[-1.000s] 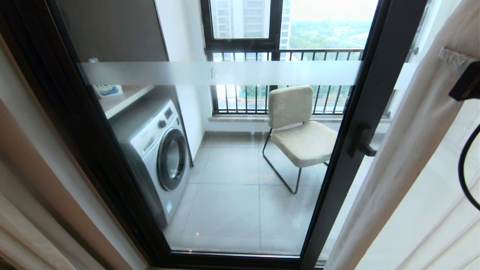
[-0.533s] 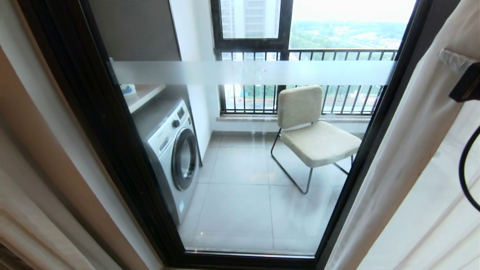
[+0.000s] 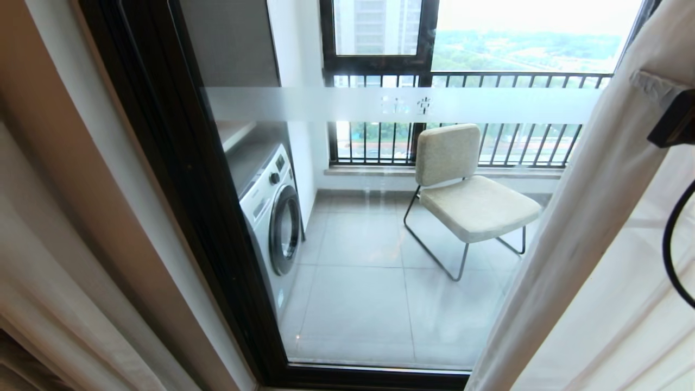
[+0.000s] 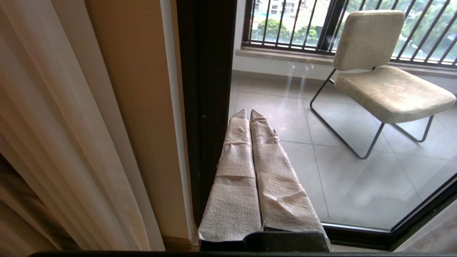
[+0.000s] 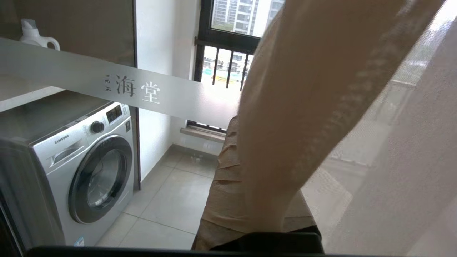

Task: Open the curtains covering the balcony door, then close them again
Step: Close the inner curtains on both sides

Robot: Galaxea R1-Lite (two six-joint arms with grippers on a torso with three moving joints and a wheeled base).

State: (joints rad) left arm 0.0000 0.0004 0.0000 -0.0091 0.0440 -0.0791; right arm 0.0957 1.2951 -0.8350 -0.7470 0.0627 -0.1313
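Note:
The balcony door [image 3: 374, 304] is a glass pane in a black frame [image 3: 179, 179] with a frosted band [image 3: 326, 104]. On the right hang the curtains: a cream drape [image 3: 586, 217] with white sheer [image 3: 640, 315] beside it. My right gripper [image 3: 647, 81] is at the right edge, shut on the drape's edge; in the right wrist view the cloth [image 5: 303, 89] runs between its taped fingers [image 5: 225, 171]. More curtain [image 4: 53, 125] hangs left of the door. My left gripper [image 4: 249, 112] is shut and empty, low by the frame's left post [image 4: 207, 89].
Behind the glass stand a washing machine [image 3: 271, 212], a beige chair [image 3: 467, 190] and a black-railed window [image 3: 488, 81]. A detergent bottle [image 5: 34, 34] sits on a shelf above the machine. A black cable [image 3: 669, 239] loops at the right edge.
The whole head view has slid right, so the camera has moved left along the door. The drape in my right gripper now hides the door's right post and handle.

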